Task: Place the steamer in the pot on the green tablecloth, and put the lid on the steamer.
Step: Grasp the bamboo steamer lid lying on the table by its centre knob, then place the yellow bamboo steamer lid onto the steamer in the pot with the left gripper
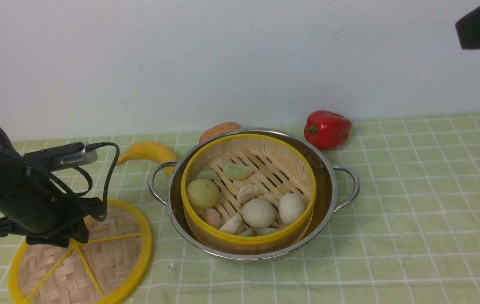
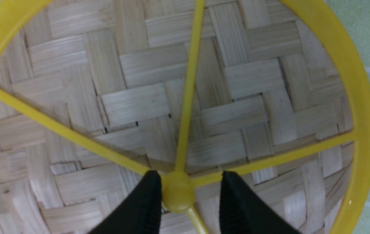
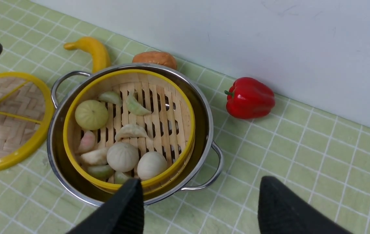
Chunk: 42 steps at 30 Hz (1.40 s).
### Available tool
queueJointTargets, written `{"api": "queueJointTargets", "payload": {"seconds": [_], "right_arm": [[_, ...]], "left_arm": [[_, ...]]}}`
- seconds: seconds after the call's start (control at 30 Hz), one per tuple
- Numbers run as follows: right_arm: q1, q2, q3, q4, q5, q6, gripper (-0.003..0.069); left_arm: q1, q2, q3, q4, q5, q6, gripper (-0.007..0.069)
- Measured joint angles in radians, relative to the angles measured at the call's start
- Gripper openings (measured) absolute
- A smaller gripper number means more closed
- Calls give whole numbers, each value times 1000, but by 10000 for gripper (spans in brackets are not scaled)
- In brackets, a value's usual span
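My L gripper (image 2: pixel 190 175) points down, low, jaws part-open. My R gripper (image 3: pixel 201 182) hangs high off to the R, jaws wide apart.

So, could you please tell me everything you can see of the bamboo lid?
The lid is a flat round disc of woven bamboo strips in a yellow plastic rim, with thin yellow spokes meeting at a centre hub. It lies flat on the green tablecloth, left of the pot and apparently apart from it. The left claw hangs over it, open, its fingers either side of the hub; one seems to touch it.
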Motion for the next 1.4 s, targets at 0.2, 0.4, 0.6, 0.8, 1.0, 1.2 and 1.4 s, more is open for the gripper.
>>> {"api": "queueJointTargets", "payload": {"seconds": [0.2, 0.4, 0.6, 0.8, 1.0, 1.2, 1.4], "right_arm": [[0, 0, 1, 0, 0, 2, 465], [0, 0, 1, 0, 0, 2, 465], [0, -9, 1, -18, 0, 2, 463], [0, -63, 1, -81, 0, 8, 463], [0, -124, 1, -117, 0, 33, 463], [0, -163, 1, -127, -1, 64, 463], [0, -167, 1, -128, -1, 78, 463]], "left_arm": [[0, 17, 0, 0, 6, 0, 208], [0, 19, 0, 0, 12, 2, 120], [0, 18, -46, 34, 76, 2, 120], [0, -32, -248, 180, 262, -37, 120], [-25, -74, -473, 218, 399, -54, 120], [-256, -61, -599, 207, 417, -53, 120], [-590, 57, -672, 301, 381, -110, 120]]}}
